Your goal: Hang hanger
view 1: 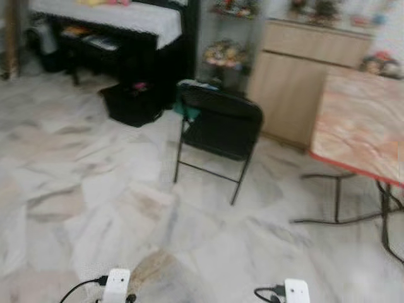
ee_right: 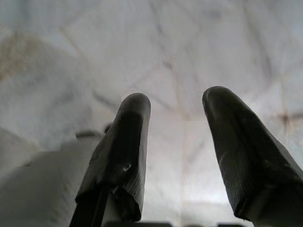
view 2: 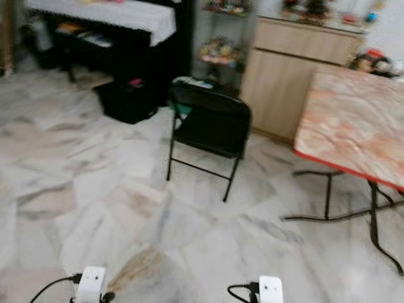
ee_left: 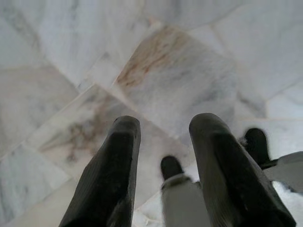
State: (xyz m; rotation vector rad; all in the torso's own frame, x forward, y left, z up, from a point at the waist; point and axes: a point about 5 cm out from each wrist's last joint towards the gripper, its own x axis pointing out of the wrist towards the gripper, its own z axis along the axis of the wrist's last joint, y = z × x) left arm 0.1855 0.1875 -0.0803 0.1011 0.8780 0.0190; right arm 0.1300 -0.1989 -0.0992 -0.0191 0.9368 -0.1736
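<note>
A black folding chair (view 1: pixel 218 129) stands on the marble floor ahead of me, its back toward me. Something teal (view 1: pixel 187 111) shows at the chair's left side, too blurred to identify. Both arms hang low, their white wrists at the bottom edge of the eye views. In the left wrist view my left gripper (ee_left: pixel 163 125) points down at the floor, open, with nothing between its fingers. My right gripper (ee_right: pixel 175 101) is likewise open over bare marble and holds nothing.
A folding table with an orange marbled top (view 1: pixel 363 123) and thin black legs stands at the right. A wooden cabinet (view 1: pixel 297 76) lines the back wall. A dark piano (view 1: pixel 126 44) with a white cloth and a black box (view 1: pixel 132 104) stand at the back left.
</note>
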